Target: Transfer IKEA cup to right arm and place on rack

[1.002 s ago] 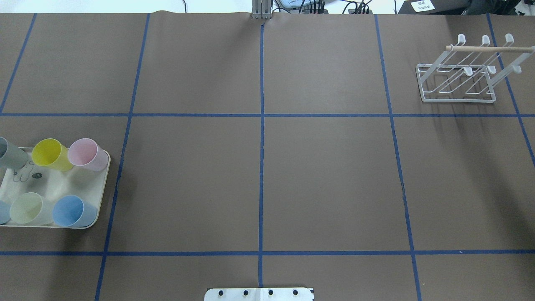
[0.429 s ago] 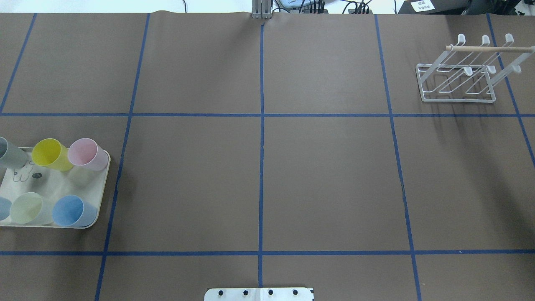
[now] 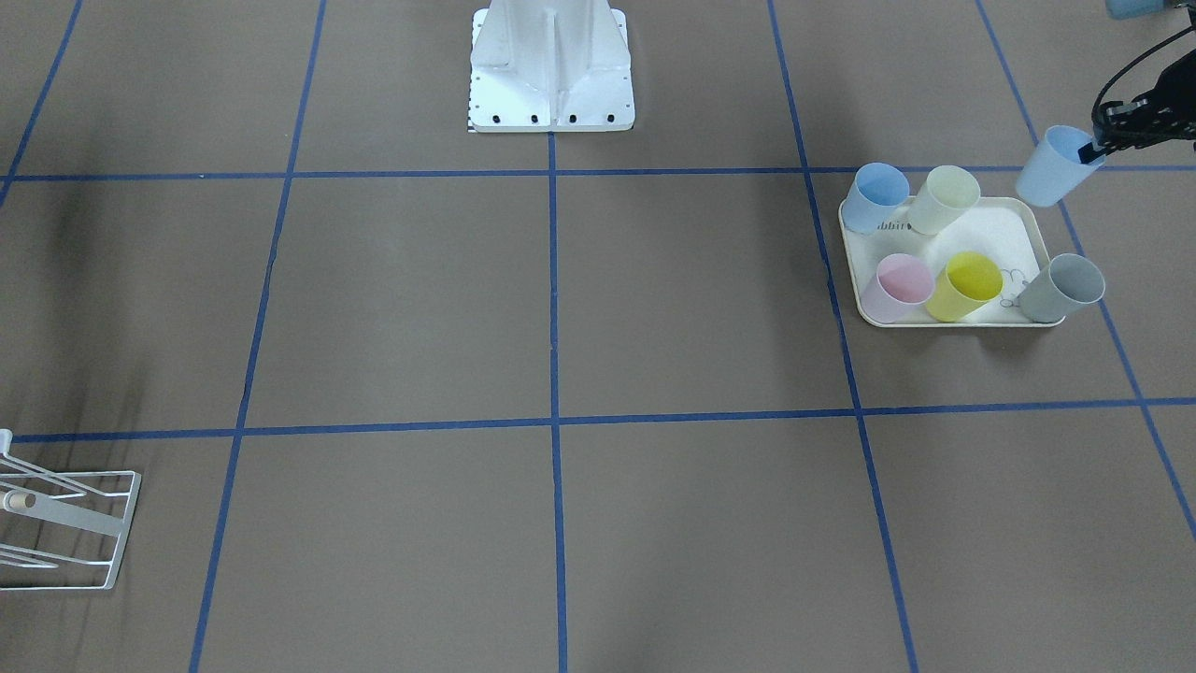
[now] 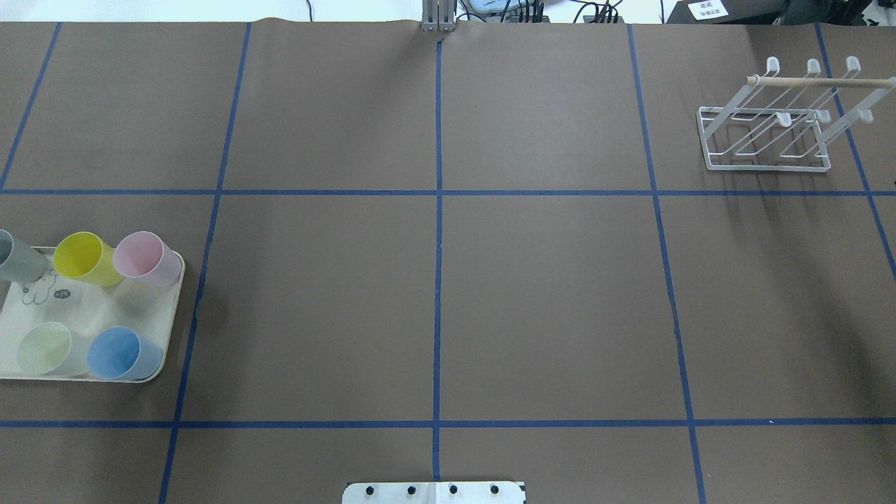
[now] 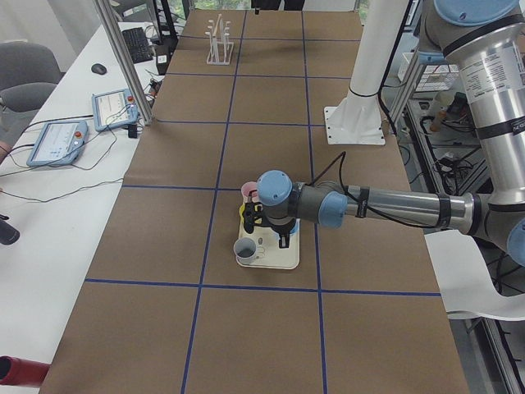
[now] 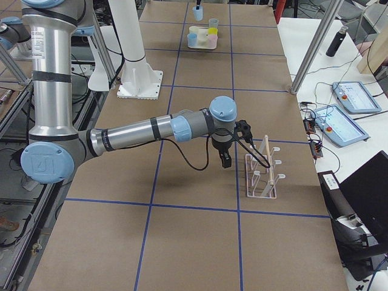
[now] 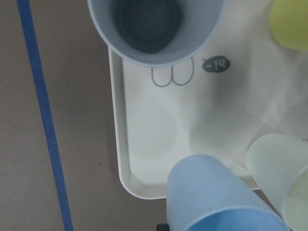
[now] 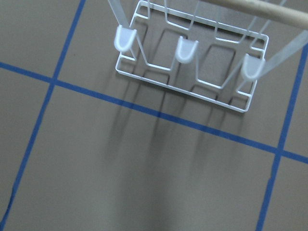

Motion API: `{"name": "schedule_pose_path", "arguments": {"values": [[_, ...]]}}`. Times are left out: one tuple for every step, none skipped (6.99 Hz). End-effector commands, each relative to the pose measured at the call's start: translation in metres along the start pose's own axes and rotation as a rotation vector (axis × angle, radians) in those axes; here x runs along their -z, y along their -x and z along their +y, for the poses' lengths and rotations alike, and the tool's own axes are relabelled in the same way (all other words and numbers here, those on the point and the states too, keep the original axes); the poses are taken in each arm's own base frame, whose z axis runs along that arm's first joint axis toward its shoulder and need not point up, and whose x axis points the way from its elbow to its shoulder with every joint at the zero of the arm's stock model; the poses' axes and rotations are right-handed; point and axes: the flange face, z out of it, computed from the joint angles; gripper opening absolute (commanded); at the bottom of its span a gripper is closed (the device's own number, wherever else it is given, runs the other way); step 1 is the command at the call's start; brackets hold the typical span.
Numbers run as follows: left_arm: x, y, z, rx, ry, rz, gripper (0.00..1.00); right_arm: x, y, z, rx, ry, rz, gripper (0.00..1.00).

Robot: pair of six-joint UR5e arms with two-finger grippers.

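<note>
Tabletop [image 4: 546, 294]: brown paper with a blue tape grid. It carries the tray at the robot's left end and the rack at the end far from the tray.
Right arm [image 6: 133, 132]: stretched out low, far from the tray, with its wrist just beside the rack.
Left arm [image 5: 394, 205]: reaches out over the tray.
Tray [image 4: 84, 308]: cream. A second ago the overhead view showed a sixth, pale blue cup at the tray's outer near corner, and that spot now shows only tray. Five cups stand on it: grey cup [image 3: 1063, 288], yellow cup [image 3: 967, 285], pink cup [image 3: 897, 288], pale green cup [image 3: 946, 198] and blue cup [image 3: 876, 196].
Rack [image 4: 766, 138]: well apart from the tray, with no cup on any peg.
Pale blue cup [image 3: 1051, 168]: lifted and tilted, in the air just off the tray's corner on the robot's side. The pick looks done, so I judge that carrying it toward the right arm for the hand-over comes next.
Left fingers [image 3: 1089, 150]: narrow, clamped on the pale blue cup's rim. One finger is inside the mouth and the cup body hangs below them, toward the tray.
Right fingers [image 6: 225, 160]: far from the tray, beside the rack. Whether they are wide or narrow I cannot tell.
</note>
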Motion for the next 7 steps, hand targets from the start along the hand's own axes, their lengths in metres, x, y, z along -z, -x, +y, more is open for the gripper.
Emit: {"name": "schedule_pose_path", "arguments": {"values": [[0.047, -0.067, -0.047, 0.196, -0.115, 0.067, 0.00, -0.017, 0.063, -0.023, -0.079, -0.101, -0.082, 1.00], [0.072, -0.115, -0.073, 0.283, -0.155, 0.127, 0.00, -0.016, 0.099, -0.046, -0.159, -0.117, -0.133, 1.00], [0.095, -0.161, -0.091, 0.369, -0.162, 0.202, 0.00, -0.010, 0.136, -0.068, -0.222, -0.136, -0.184, 1.00], [0.111, -0.202, -0.100, 0.413, -0.154, 0.286, 0.00, -0.012, 0.173, -0.079, -0.275, -0.139, -0.243, 1.00], [0.109, -0.247, -0.109, 0.451, -0.136, 0.351, 0.00, -0.009, 0.206, -0.090, -0.324, -0.150, -0.308, 1.00], [0.106, -0.296, -0.123, 0.522, -0.113, 0.419, 0.00, -0.004, 0.229, -0.096, -0.375, -0.155, -0.364, 1.00], [0.093, -0.333, -0.122, 0.552, -0.109, 0.470, 0.00, 0.001, 0.257, -0.098, -0.417, -0.151, -0.431, 1.00]]}}
